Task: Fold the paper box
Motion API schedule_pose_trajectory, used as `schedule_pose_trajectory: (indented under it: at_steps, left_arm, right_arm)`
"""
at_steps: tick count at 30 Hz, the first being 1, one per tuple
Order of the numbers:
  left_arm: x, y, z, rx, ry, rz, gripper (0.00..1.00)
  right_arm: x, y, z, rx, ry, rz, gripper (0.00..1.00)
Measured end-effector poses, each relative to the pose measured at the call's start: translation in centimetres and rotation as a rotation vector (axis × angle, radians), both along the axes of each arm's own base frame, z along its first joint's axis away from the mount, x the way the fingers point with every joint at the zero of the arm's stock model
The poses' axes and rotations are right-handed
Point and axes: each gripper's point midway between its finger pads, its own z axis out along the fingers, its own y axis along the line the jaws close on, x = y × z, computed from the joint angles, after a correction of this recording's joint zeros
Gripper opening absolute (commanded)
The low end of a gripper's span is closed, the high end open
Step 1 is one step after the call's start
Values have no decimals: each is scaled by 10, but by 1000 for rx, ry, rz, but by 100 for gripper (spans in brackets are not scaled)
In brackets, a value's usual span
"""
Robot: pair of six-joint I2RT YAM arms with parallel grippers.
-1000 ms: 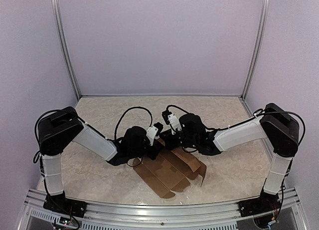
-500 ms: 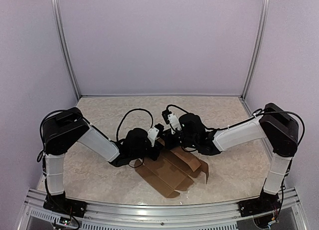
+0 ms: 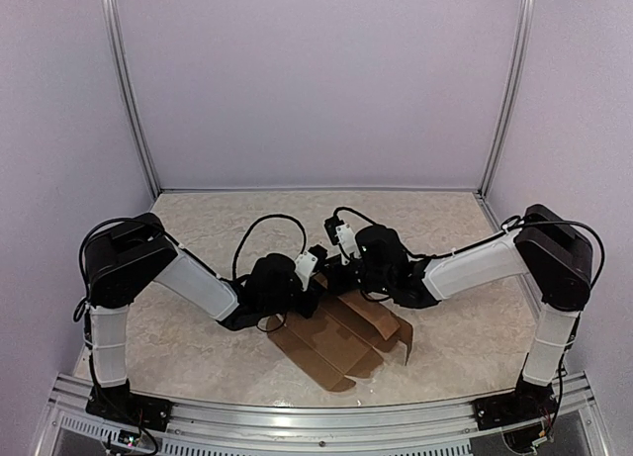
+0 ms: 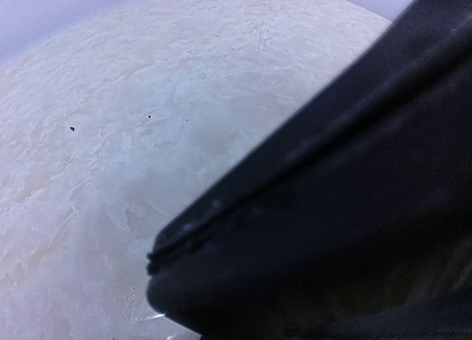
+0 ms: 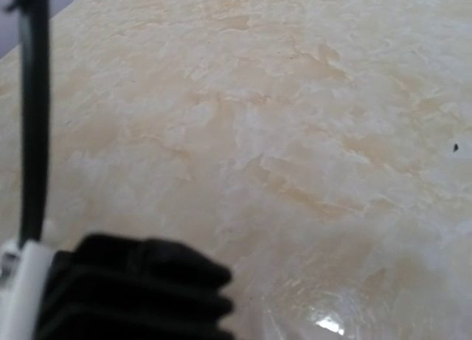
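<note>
Currently the left arm (image 3: pixel 188 283) is reaching from the near-left corner toward the middle of the marbled table (image 3: pixel 198 228); the left gripper (image 3: pixel 313 286) is sitting low at the far-left edge of the paper box (image 3: pixel 336 339), jaws drawn together; whether cardboard is caught between them cannot be told. Its wrist view is showing only table and a blurred dark mass (image 4: pixel 354 229). The paper box is lying mostly flat and unfolded at the front centre of the table; a flap (image 3: pixel 404 343) at its right end is standing partly raised. The right gripper (image 3: pixel 332 271) is sitting just beside the left one at the box's far edge, jaws closed; its wrist view is showing bare table, a black cable (image 5: pixel 29 111) and a ribbed black housing (image 5: pixel 133 288); the right arm (image 3: pixel 475 266) is extending from the near-right corner.
</note>
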Motion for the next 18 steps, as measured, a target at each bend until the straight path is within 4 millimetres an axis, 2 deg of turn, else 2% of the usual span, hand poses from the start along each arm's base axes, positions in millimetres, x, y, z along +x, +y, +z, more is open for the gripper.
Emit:
schedule_pose_trajectory:
  at_steps: [3, 5, 10, 18]
  left_arm:
    - [0, 0, 0, 4, -3, -3, 0]
    - [-2, -1, 0, 6, -5, -8, 4]
    - [-5, -3, -1, 9, -6, -12, 9]
    - [2, 6, -1, 37, -20, 64, 0]
  right_arm:
    - [-1, -1, 0, 3, 4, -2, 0]
    - [-2, -3, 1, 4, 7, -3, 0]
    - [-7, -9, 0, 2, 16, -4, 6]
    - [-19, -28, 5, -8, 29, -21, 16]
